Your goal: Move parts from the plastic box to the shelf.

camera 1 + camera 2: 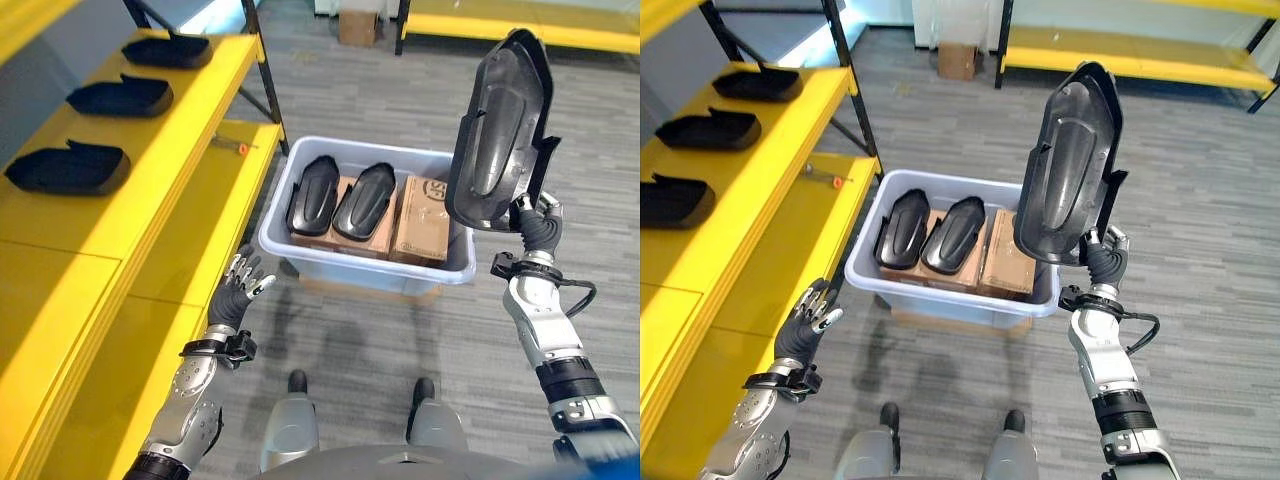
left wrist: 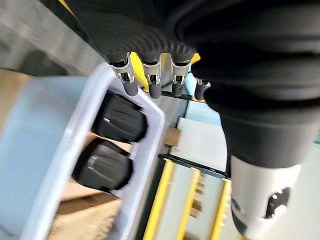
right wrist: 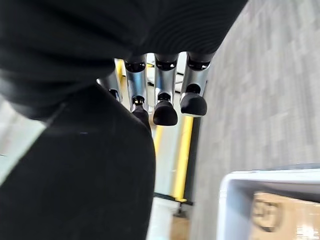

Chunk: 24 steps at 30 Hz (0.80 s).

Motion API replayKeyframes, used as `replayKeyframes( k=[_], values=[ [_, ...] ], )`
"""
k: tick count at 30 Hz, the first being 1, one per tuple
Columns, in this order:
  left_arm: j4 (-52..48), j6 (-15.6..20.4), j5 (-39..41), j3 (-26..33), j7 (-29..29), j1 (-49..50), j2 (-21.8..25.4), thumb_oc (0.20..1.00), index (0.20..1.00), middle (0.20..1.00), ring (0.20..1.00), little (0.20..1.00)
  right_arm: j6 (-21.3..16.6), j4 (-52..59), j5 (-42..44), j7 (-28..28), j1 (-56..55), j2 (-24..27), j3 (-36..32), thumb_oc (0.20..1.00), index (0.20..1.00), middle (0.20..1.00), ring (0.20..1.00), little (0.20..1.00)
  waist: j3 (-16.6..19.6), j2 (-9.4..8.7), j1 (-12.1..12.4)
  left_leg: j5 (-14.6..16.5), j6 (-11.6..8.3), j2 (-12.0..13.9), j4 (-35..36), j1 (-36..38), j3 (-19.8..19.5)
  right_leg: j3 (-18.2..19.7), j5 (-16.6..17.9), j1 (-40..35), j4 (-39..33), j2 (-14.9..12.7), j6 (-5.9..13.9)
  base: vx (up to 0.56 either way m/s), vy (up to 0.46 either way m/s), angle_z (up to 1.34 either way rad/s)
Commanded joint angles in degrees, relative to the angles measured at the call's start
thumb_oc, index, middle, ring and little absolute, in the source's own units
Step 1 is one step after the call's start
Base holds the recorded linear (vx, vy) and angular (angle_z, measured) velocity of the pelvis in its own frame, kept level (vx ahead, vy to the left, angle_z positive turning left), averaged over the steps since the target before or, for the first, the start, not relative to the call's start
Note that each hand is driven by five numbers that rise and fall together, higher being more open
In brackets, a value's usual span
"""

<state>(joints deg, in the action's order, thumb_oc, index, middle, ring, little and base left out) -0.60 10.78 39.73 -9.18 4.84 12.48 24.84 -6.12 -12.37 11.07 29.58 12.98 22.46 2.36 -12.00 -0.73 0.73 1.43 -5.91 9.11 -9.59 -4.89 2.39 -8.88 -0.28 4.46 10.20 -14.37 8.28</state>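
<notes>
A large black moulded part (image 1: 502, 130) stands upright in the air right of the box, with my right hand (image 1: 537, 225) curled round its lower edge. The same part (image 3: 75, 170) shows beside the curled fingers (image 3: 165, 107) in the right wrist view. The pale grey plastic box (image 1: 300, 255) sits on a cardboard carton ahead and holds two more black parts (image 1: 312, 195) (image 1: 363, 200) leaning on cardboard cartons (image 1: 422, 220). My left hand (image 1: 238, 290) hovers open at the box's near left corner, beside the yellow shelf (image 1: 150, 190). Three black parts (image 1: 68, 170) (image 1: 120, 97) (image 1: 167, 50) lie on the upper shelf.
The shelf's lower yellow level (image 1: 215, 200) runs along the left, with a small orange-tipped item (image 1: 240, 148) on it. A dark shelf post (image 1: 265, 75) stands behind the box. A cardboard carton (image 1: 358, 25) and another yellow rack (image 1: 520, 30) are far back. Grey carpet surrounds the box.
</notes>
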Motion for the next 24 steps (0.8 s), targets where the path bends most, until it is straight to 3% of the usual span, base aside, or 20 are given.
replayKeyframes(
  k=[1, 6, 10, 13, 15, 16, 18, 21, 22, 24],
  values=[
    [-1.4, 1.2, -2.5, 2.7, -2.0, 1.8, 0.8, 1.000, 1.000, 1.000, 1.000, 1.000, -5.3, 5.5, -1.3, -3.1, 1.8, 0.0, -3.8, 0.200, 0.200, 0.200, 0.200, 0.200, 2.5, -0.89, 0.7, -0.7, 0.72, 3.0, 1.5, 0.4, -1.2, 1.2, -4.0, -1.9, 2.7, 0.4, 0.74, 0.08, -0.084, -0.25],
    [-1.0, 0.8, -3.0, 5.5, -2.3, 5.0, -2.0, 1.000, 1.000, 1.000, 1.000, 1.000, -5.4, 10.5, -2.2, -6.5, -2.9, -0.2, -4.0, 0.200, 0.200, 0.200, 0.200, 0.200, 3.5, -0.44, 0.7, -1.4, -0.39, 5.5, 1.6, 3.1, -1.0, 0.0, -8.0, -4.0, 5.9, 2.5, -1.01, 0.07, -0.126, -0.06],
    [-1.2, 0.4, -2.8, 6.8, -2.7, 7.3, -3.2, 1.000, 1.000, 1.000, 1.000, 1.000, -6.2, 12.8, -1.6, -8.4, -2.3, 0.5, -2.7, 0.200, 0.200, 0.200, 0.200, 0.200, 2.3, -0.06, 1.3, -3.1, -1.35, 7.8, 0.9, 3.7, -1.9, -1.9, -12.2, -3.9, 11.8, 4.6, -3.17, -0.01, -0.200, 0.17],
    [-0.7, 0.2, -3.0, 5.7, -3.3, 6.9, -3.3, 1.000, 1.000, 1.000, 1.000, 1.000, -7.5, 13.4, -0.4, -7.9, 0.3, 1.8, -2.1, 0.200, 0.200, 0.200, 0.200, 0.200, 0.2, 0.52, 2.1, -10.6, -3.27, 9.9, 1.2, -0.7, -5.0, -5.8, -14.1, -2.4, 14.2, 6.9, -5.46, -0.16, -0.188, 0.39],
    [-0.3, 0.1, -2.8, 4.8, -3.5, 7.0, -3.4, 1.000, 1.000, 1.000, 1.000, 1.000, -7.8, 13.7, -1.1, -7.0, 1.1, 2.8, -2.3, 0.200, 0.200, 0.200, 0.200, 0.200, -1.2, 0.28, 2.6, -13.4, -2.66, 10.1, 0.7, -3.1, -4.6, -7.9, -14.4, -2.4, 14.8, 6.3, -6.02, -0.14, -0.083, 0.77],
    [0.1, 0.1, -2.7, 4.4, -3.5, 6.4, -3.5, 1.000, 1.000, 1.000, 1.000, 1.000, -7.8, 14.2, -1.6, -6.9, 1.3, 3.3, -2.6, 0.200, 0.200, 0.200, 0.200, 0.200, -1.8, 0.01, 2.4, -13.2, -1.31, 9.9, -0.6, -4.4, -3.0, -9.3, -14.0, -2.3, 14.6, 5.6, -6.35, -0.16, -0.055, 0.76],
    [0.3, -0.2, -2.6, 4.0, -3.7, 5.5, -3.6, 1.000, 1.000, 1.000, 1.000, 1.000, -7.8, 15.8, -2.8, -6.4, 0.1, 4.1, -3.8, 0.200, 0.200, 0.200, 0.200, 0.200, -1.9, -0.81, 1.1, -10.0, 0.46, 12.4, -4.6, -4.3, 4.9, -12.7, -14.2, -2.2, 15.5, 3.5, -6.82, -0.13, -0.034, 1.04],
    [-0.9, 0.0, -1.9, 4.2, -3.4, 5.1, -3.7, 1.000, 1.000, 1.000, 1.000, 1.000, -7.5, 17.4, -3.5, -6.1, -2.7, 2.9, -5.4, 0.200, 0.200, 0.200, 0.200, 0.200, -1.5, -0.33, 0.5, -8.1, 0.00, 13.7, -4.4, -3.7, 5.6, -14.8, -14.5, -2.8, 16.4, 1.8, -5.94, 0.02, 0.071, 1.28],
    [-1.8, 0.0, -2.0, 4.4, -3.0, 4.5, -3.3, 1.000, 1.000, 1.000, 1.000, 1.000, -7.4, 18.6, -3.6, -5.6, -4.8, 2.0, -6.9, 0.200, 0.200, 0.200, 0.200, 0.200, -1.4, -0.24, 0.5, -8.5, -1.32, 14.6, -5.3, -4.4, 5.5, -15.9, -16.0, -4.1, 18.0, 0.2, -5.23, 0.11, 0.106, 1.10],
    [-2.0, 0.0, -1.8, 4.5, -3.0, 4.5, -3.5, 1.000, 1.000, 1.000, 1.000, 1.000, -7.3, 19.1, -3.7, -5.6, -5.7, 1.7, -7.4, 0.200, 0.200, 0.200, 0.200, 0.200, -1.4, -0.17, 0.3, -6.9, -1.18, 14.5, -6.4, -4.7, 6.0, -17.0, -16.0, -4.9, 18.5, -0.8, -4.68, 0.10, 0.171, 1.00]
  ],
)
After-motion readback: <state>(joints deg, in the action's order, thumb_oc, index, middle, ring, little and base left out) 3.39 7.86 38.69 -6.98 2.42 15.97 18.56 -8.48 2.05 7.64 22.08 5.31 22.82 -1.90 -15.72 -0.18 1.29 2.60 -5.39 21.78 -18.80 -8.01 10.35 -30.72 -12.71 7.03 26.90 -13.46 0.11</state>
